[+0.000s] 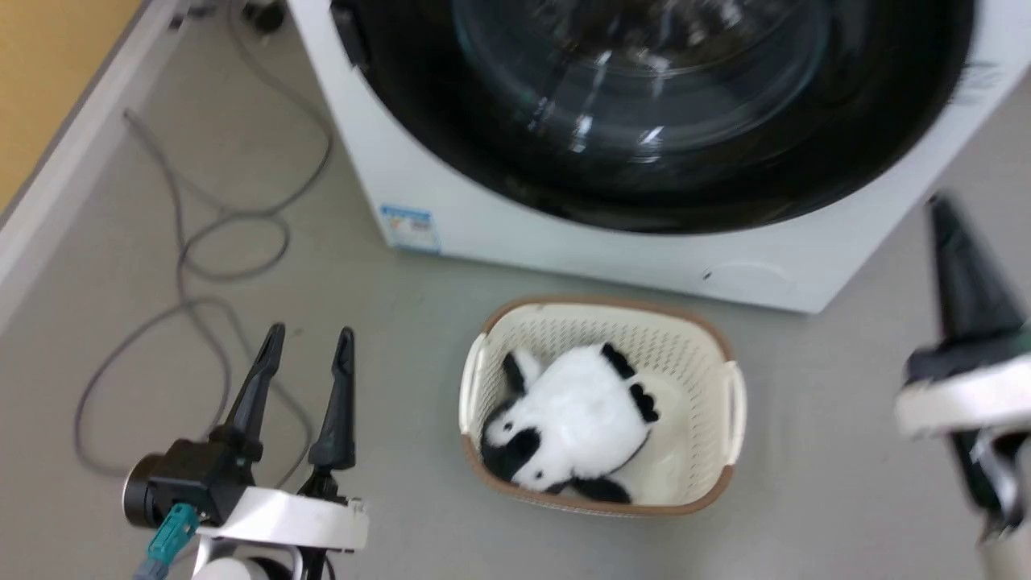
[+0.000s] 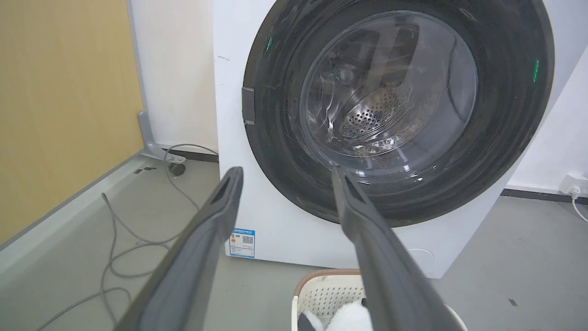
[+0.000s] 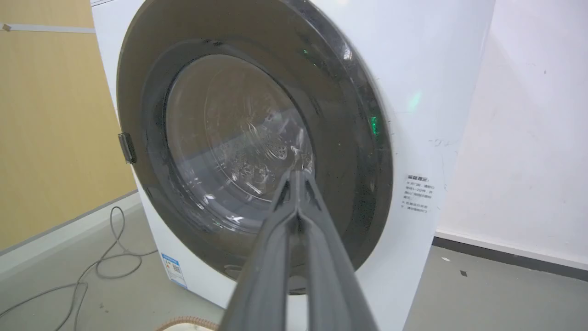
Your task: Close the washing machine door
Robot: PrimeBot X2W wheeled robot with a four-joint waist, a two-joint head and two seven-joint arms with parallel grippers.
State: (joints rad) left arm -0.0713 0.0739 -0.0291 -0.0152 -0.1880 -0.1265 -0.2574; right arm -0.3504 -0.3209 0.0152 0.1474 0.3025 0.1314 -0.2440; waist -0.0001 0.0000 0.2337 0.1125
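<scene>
Facing door [image 3: 344,115], right fingers [image 3: 275,239] together

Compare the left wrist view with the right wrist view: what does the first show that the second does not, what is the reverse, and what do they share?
Left wrist view: the open left gripper, a panda toy in the cream basket, and a wall socket at the far right.
Right wrist view: the shut right gripper and a white printed label on the side of the washing machine.
Shared: the washing machine door, lying flat against the machine's front, and the blue sticker below it.
</scene>
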